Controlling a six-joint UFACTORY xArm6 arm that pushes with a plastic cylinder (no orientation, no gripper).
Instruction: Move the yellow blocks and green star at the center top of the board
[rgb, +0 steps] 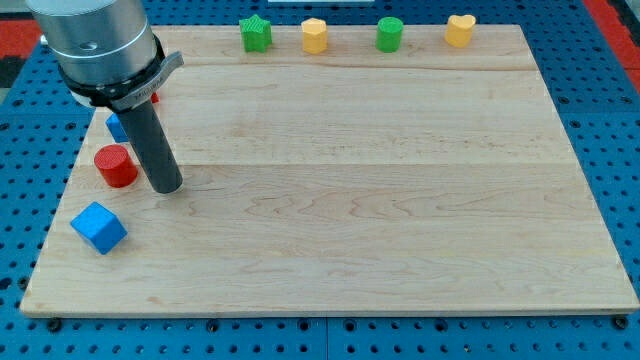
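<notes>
A green star (256, 33) sits at the board's top edge, left of centre. A yellow hexagon block (315, 35) stands just right of it. A yellow heart block (460, 30) sits further right along the top edge, past a green cylinder (389, 34). My tip (166, 186) rests on the board at the view's left, just right of a red cylinder (116, 166), far from the yellow blocks and the star.
A blue cube (99, 227) lies at the lower left. Another blue block (117, 125) and a red block (153, 96) are partly hidden behind the rod. The wooden board (380, 200) lies on a blue pegboard.
</notes>
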